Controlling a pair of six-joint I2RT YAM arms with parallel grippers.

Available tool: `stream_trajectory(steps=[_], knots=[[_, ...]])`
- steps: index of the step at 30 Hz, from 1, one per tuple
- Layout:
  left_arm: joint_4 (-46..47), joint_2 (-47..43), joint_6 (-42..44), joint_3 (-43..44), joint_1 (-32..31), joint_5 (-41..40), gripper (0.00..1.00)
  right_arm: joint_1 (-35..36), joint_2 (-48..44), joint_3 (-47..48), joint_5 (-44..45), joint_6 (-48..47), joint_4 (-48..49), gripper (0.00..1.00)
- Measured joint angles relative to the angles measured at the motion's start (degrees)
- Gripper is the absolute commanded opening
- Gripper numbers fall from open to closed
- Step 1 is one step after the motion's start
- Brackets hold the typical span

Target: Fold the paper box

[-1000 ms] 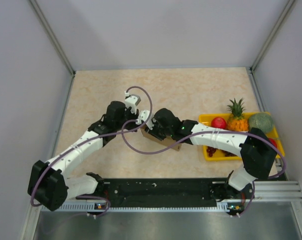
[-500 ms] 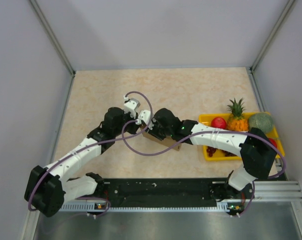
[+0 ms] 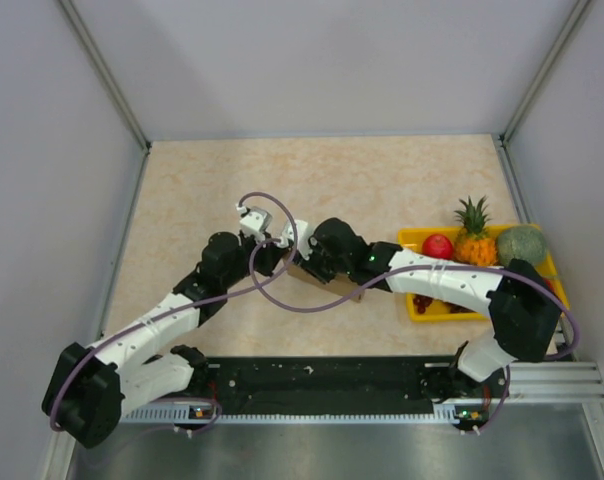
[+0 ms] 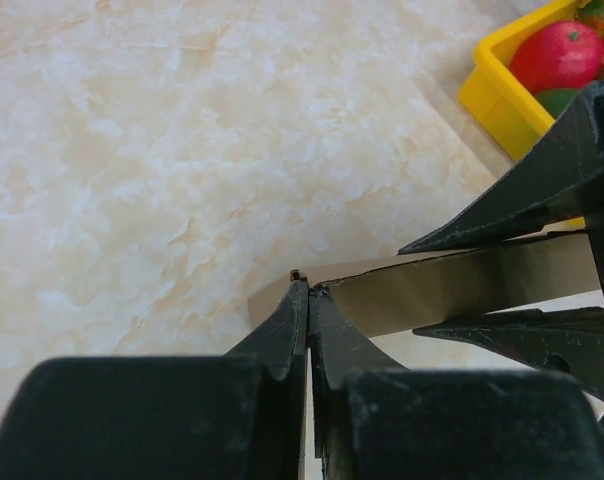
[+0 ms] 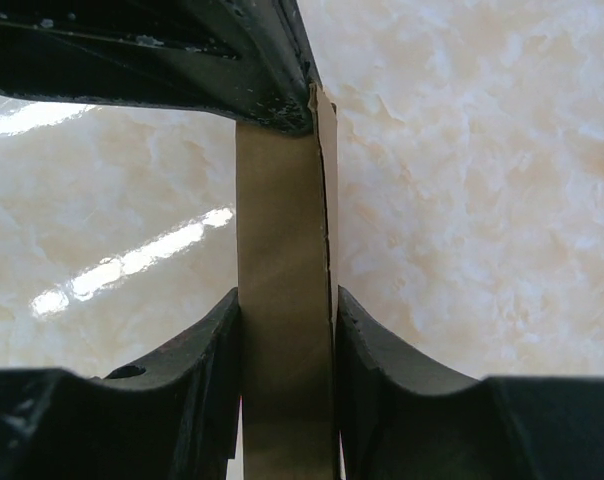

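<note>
Since the earlier frame, the left arm [image 3: 147, 325] has swung its shoulder and elbow down toward the near left corner, and its wrist sits slightly nearer the base rail. The right arm [image 3: 452, 280] shows almost no change.

1. Near edge: both arm bases are bolted to the black rail [image 3: 322, 380].

2. Mid-table: the paper box [image 3: 334, 287] lies near the centre of the table [image 3: 382, 180], between the two wrists and mostly hidden beneath them in the top view.
   - The right gripper [image 5: 287, 310] is clamped on the paper box [image 5: 282, 250]. One finger presses each side of a narrow, upright brown panel.
   - The left gripper [image 4: 304, 290] has its fingers fully together. The tips touch the upper edge of the paper box [image 4: 452, 285] at its far end. It cannot be determined whether card is pinched between them.
   - The visible card faces are plain brown.

3. Right side: a yellow tray [image 3: 412, 310] stands just beside the right forearm, apart from the box. It contains:
   - dark red grapes [image 3: 427, 303] at the near end;
   - a red fruit [image 3: 437, 245];
   - a pineapple [image 3: 472, 238], upright;
   - a green melon [image 3: 522, 243] at the far right.

4. The left wrist view shows the tray corner [image 4: 492, 95] and the red fruit [image 4: 562, 55] beyond the box.
</note>
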Motion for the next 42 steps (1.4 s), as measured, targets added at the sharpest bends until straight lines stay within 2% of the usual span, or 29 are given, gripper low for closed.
stream_trajectory(steps=[1,3,6,8,9,16,21,25,29,31,35,37,42], knots=[[0.8,-0.1,-0.2,-0.4,-0.2,0.1,0.0,-0.1,-0.7,-0.7,-0.2,0.7,0.1,0.43],[2.3,-0.1,-0.9,-1.2,-0.9,0.1,0.0,-0.5,-2.3,-2.0,-1.1,3.1,0.3,0.49],[4.1,0.4,-1.2,-1.9,-1.0,-1.4,0.0,-1.4,-6.5,-4.5,-2.9,7.9,-0.3,0.65],[5.1,0.8,-1.2,-2.2,-0.9,-3.2,0.0,-2.3,-10.1,-6.0,-4.2,11.5,-1.6,0.69],[5.4,0.8,-1.2,-2.4,-0.9,-3.8,0.0,-2.8,-11.5,-6.3,-4.7,12.9,-2.2,0.74],[7.5,0.9,-1.4,-3.6,-0.9,-6.8,0.0,-8.6,-19.6,-6.7,-10.4,25.7,-5.4,0.77],[7.9,0.9,-1.7,-3.8,-1.5,-9.2,0.0,-10.7,-22.1,-6.7,-14.4,36.4,-5.6,0.77],[8.1,0.9,-2.4,-3.9,-3.5,-12.1,0.0,-13.1,-23.4,-6.8,-12.9,48.8,-6.9,0.77],[8.0,0.7,-2.8,-3.9,-6.0,-15.9,0.0,-16.7,-28.7,-10.0,-6.7,62.5,-10.9,0.68],[7.8,0.6,-2.8,-3.9,-7.1,-17.9,0.0,-17.2,-30.6,-10.2,-4.9,67.9,-13.2,0.67],[7.7,0.5,-3.0,-3.9,-8.9,-21.2,0.0,-17.2,-29.4,-8.3,-3.4,73.3,-17.1,0.65],[7.5,0.4,-3.0,-3.9,-9.7,-22.7,0.0,-17.2,-29.0,-7.1,-1.0,72.1,-19.3,0.58],[6.7,-0.1,-3.2,-3.9,-11.8,-26.0,0.0,-17.2,-26.9,-1.1,0.7,67.7,-16.5,0.26]])
